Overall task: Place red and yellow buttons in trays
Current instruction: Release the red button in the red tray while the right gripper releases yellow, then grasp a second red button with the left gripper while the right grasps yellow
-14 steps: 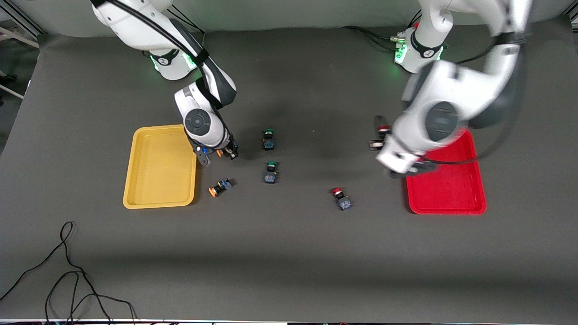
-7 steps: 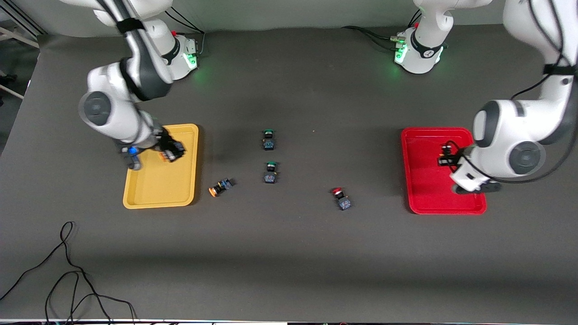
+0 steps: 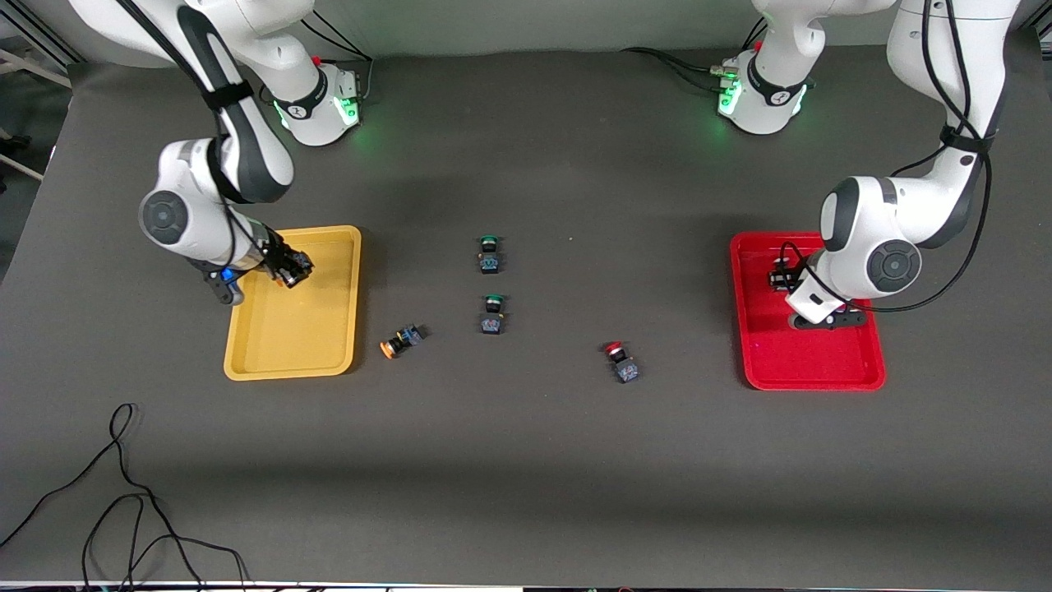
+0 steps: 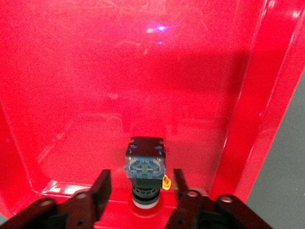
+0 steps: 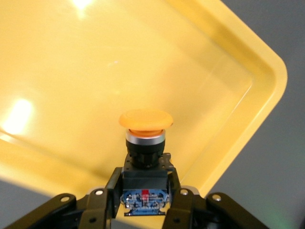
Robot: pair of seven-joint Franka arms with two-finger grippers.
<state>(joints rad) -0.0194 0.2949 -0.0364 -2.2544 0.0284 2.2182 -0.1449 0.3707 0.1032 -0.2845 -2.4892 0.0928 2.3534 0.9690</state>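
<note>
My right gripper [image 3: 289, 268] is shut on a yellow-capped button [image 5: 145, 121] and holds it over the yellow tray [image 3: 288, 337], which also shows in the right wrist view [image 5: 95, 71]. My left gripper [image 3: 783, 279] is low in the red tray [image 3: 809, 362]. In the left wrist view the left gripper [image 4: 141, 183] is open. A red button [image 4: 145, 160] lies on its side on the red tray [image 4: 119, 71] between the fingers, with a gap on each side. A second yellow button [image 3: 400, 339] and a second red button [image 3: 622, 363] lie on the table between the trays.
Two green-capped switches [image 3: 489, 253] [image 3: 492, 315] stand on the dark mat in the middle of the table. A black cable [image 3: 123, 493] lies at the edge nearest the front camera, toward the right arm's end.
Both arms have swung out from the middle of the table, each with a button: the right gripper to over the yellow tray, the left gripper into the red tray.
</note>
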